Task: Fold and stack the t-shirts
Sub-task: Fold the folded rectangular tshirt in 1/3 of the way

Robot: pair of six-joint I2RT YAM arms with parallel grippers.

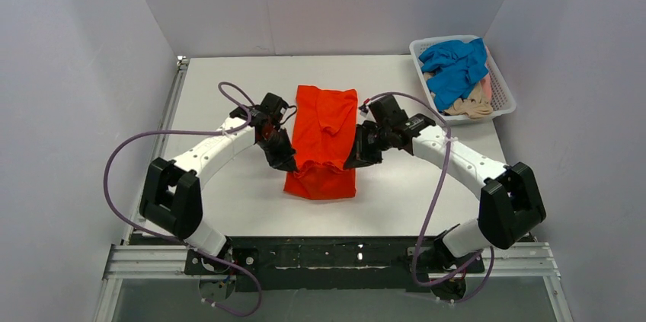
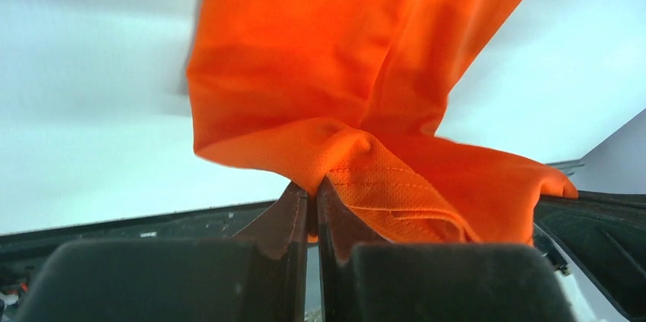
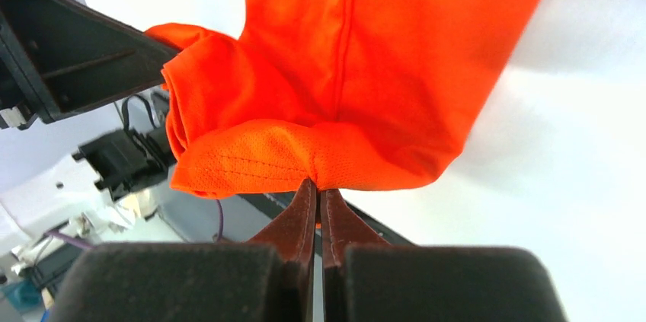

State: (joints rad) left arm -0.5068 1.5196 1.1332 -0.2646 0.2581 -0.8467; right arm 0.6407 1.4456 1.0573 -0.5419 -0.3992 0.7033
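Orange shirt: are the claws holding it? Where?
Yes. The left claw and the right claw each pinch the orange shirt by its stitched hem, one on each side.

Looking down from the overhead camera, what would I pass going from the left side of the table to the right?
Left hand → orange-red t-shirt, pinched at its near corners by both hands → right hand → white mesh basket at the far right corner.
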